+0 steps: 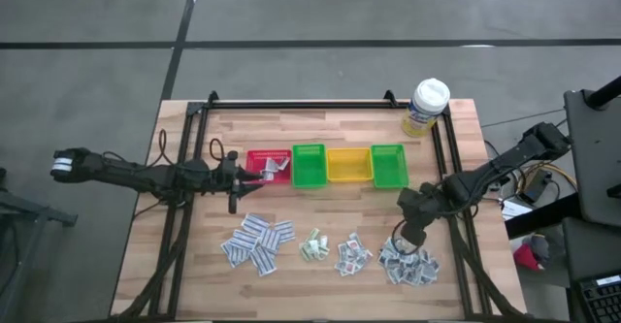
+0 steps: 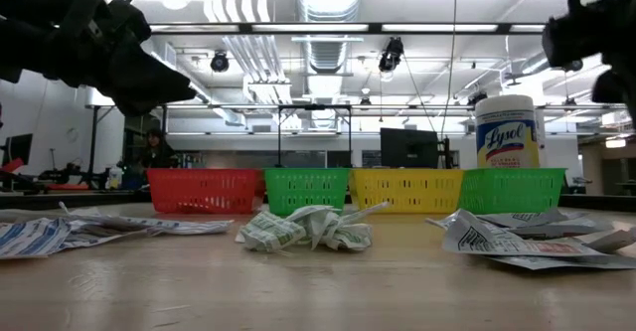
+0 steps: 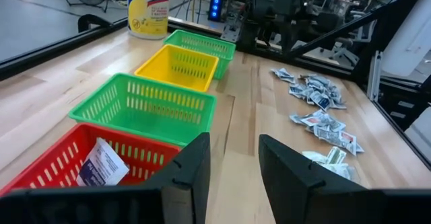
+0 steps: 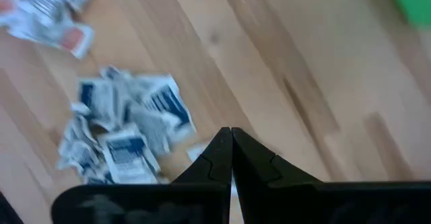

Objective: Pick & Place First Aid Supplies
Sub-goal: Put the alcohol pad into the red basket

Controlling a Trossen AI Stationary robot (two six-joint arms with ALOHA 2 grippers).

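The first aid supplies lie in several heaps on the near half of the table: a blue-print heap (image 1: 257, 242), a green-print one (image 1: 312, 245), a red-print one (image 1: 352, 253) and a heap at the right (image 1: 409, 263). Some packets lie inside the red bin (image 1: 269, 165). My left gripper (image 3: 234, 163) hovers open and empty at the red bin's left end, pointing along the row of bins. My right gripper (image 4: 231, 140) is shut with nothing in it, pointing down above the right heap (image 4: 128, 133), clear of the table.
The red bin, a green bin (image 1: 309, 165), a yellow bin (image 1: 348, 164) and another green bin (image 1: 388, 164) stand in a row across the table's middle. A Lysol bottle (image 1: 427, 105) stands at the far right corner. A black frame (image 1: 291, 103) runs along the table's edges.
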